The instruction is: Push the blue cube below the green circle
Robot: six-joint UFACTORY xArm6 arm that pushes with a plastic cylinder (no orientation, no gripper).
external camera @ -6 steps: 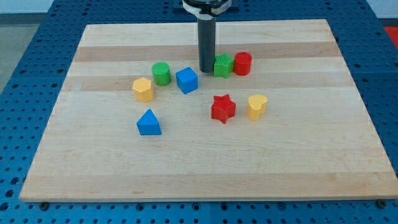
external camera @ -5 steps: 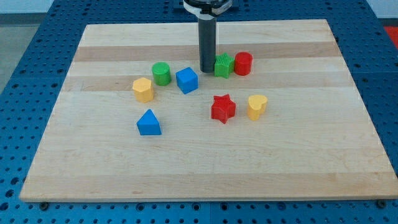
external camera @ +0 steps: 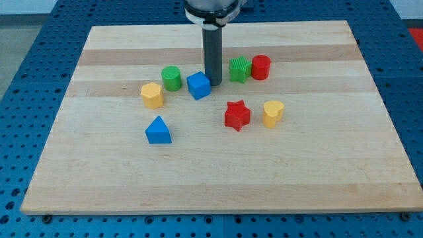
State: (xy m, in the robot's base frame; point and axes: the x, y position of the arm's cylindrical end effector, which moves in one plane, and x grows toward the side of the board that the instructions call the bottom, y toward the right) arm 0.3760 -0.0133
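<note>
The blue cube (external camera: 198,86) sits near the board's middle, just right of the green circle (external camera: 172,78), a short green cylinder. My tip (external camera: 214,82) stands at the cube's upper right edge, touching or nearly touching it. The dark rod rises from there toward the view's top.
A yellow hexagon block (external camera: 152,95) lies left of and below the green circle. A blue triangle (external camera: 158,130) lies lower left. A green star-like block (external camera: 239,69) and a red cylinder (external camera: 260,67) sit right of the rod. A red star (external camera: 237,115) and a yellow block (external camera: 273,113) lie lower right.
My tip has moved left and slightly down, away from the green star-like block, to the blue cube's upper right edge. The green star-like block and the red cylinder have shifted slightly right; the other blocks have not visibly moved.
</note>
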